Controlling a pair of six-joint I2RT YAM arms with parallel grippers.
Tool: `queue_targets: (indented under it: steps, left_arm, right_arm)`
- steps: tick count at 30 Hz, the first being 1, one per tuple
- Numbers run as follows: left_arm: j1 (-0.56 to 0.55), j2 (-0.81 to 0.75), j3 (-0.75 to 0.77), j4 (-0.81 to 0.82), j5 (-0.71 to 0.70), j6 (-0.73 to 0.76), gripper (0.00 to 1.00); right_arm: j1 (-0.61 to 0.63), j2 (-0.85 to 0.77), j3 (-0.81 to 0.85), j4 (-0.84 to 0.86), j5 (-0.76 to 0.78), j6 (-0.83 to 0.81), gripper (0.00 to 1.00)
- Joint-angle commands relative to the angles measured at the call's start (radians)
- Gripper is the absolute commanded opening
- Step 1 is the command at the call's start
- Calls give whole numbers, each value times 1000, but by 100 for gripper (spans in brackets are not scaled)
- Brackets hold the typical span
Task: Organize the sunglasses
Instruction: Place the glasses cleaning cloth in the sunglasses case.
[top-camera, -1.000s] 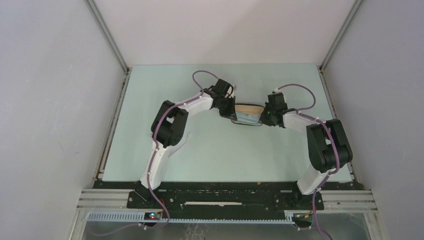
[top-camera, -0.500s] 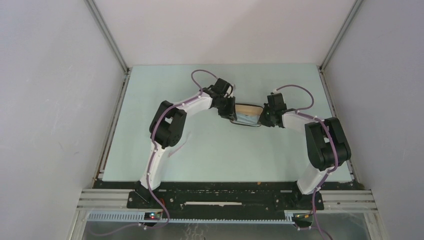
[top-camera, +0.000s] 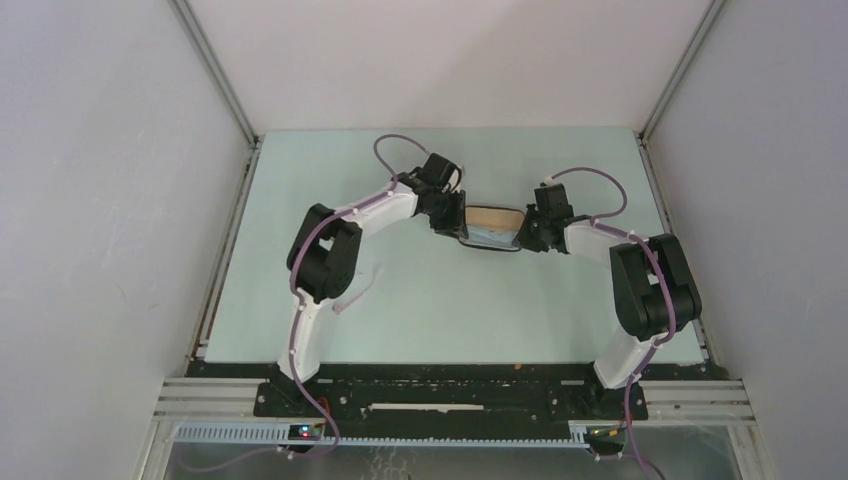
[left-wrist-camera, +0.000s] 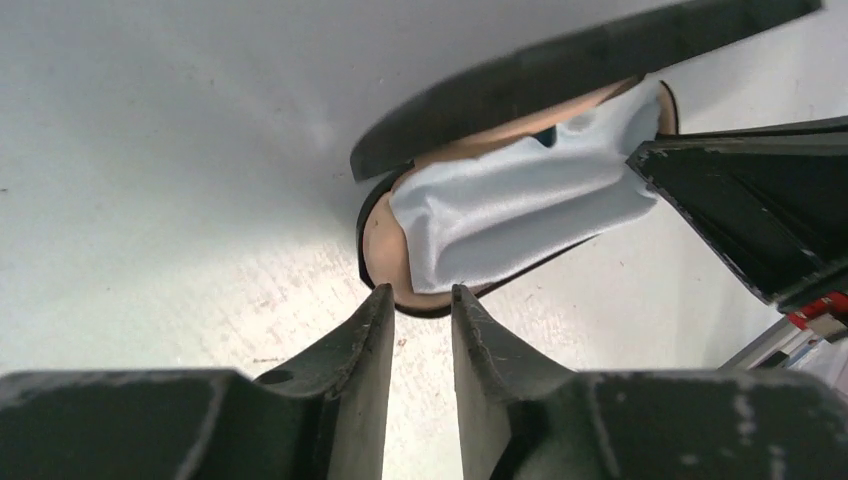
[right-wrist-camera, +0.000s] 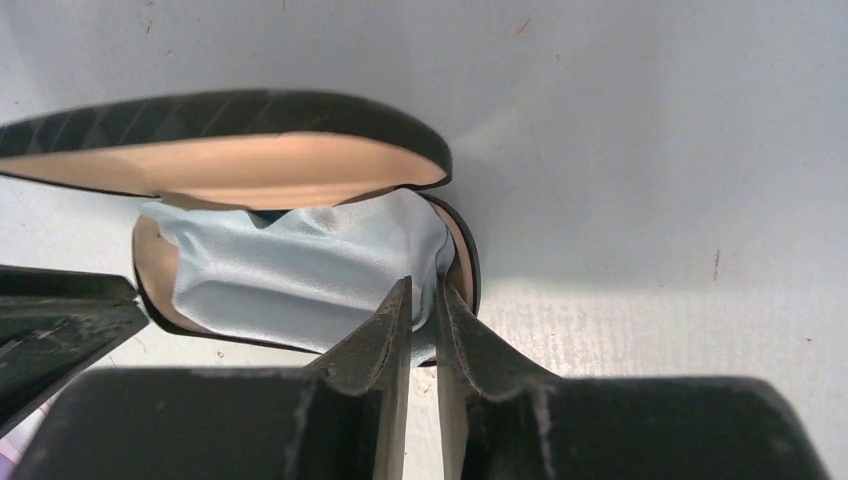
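Note:
A black oblong case (top-camera: 497, 213) with tan lining lies open mid-table. A light blue cloth (left-wrist-camera: 510, 205) (right-wrist-camera: 290, 270) is spread inside it and covers the hollow. The sunglasses are hidden in every view. My left gripper (top-camera: 462, 228) (left-wrist-camera: 420, 292) is at the case's left end, open, its tips at the rim with the case's edge between them. My right gripper (top-camera: 517, 237) (right-wrist-camera: 424, 285) is at the right end. Its fingers are slightly apart, with a fold of the cloth's edge lying loose between the tips.
The raised lid (right-wrist-camera: 220, 115) leans over the far side of the case. The pale green table (top-camera: 420, 310) is ringed by white walls with metal rails at its left (top-camera: 232, 230) and right edges. Both arms reach inward from the near corners.
Both grippers were shut and now have their fingers parted, the left wider than the right. The left arm's elbow has swung a little left. The cloth lies lower in the case.

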Motion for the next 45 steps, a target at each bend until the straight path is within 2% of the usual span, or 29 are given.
queue_targets:
  steps: [1,8,15,19,28,32,37,41,42,45]
  left_arm:
    - [-7,-102,-22,-1,-43,13,34]
    - [-7,-117,-62,20,-38,4,45]
    - [-8,-149,-87,28,-45,-4,45]
    - [-8,-189,-108,40,-45,-6,46]
    - [-6,-337,-200,47,-99,-10,46]
    - [-4,-475,-344,78,-152,-25,45]
    - [44,-715,-593,83,-274,-105,46]
    - [167,-955,-824,76,-364,-215,46]
    - [200,-1001,-885,59,-394,-236,50]
    - [290,-1126,-986,17,-468,-272,51]
  right_arm:
    - [1,6,32,-3,-2,-18,22]
    - [3,-3,35,-10,-2,-17,25]
    - [0,-55,67,-63,11,-28,49]
    - [1,-117,82,-84,22,-33,57]
    - [1,-263,99,-131,-3,-22,59]
    - [27,-334,68,-122,-63,5,60]
    - [132,-420,-5,-98,-51,35,60]
    - [284,-448,-71,-46,9,58,61]
    - [321,-437,-72,-45,30,56,61]
    - [390,-381,-72,-26,31,76,61]
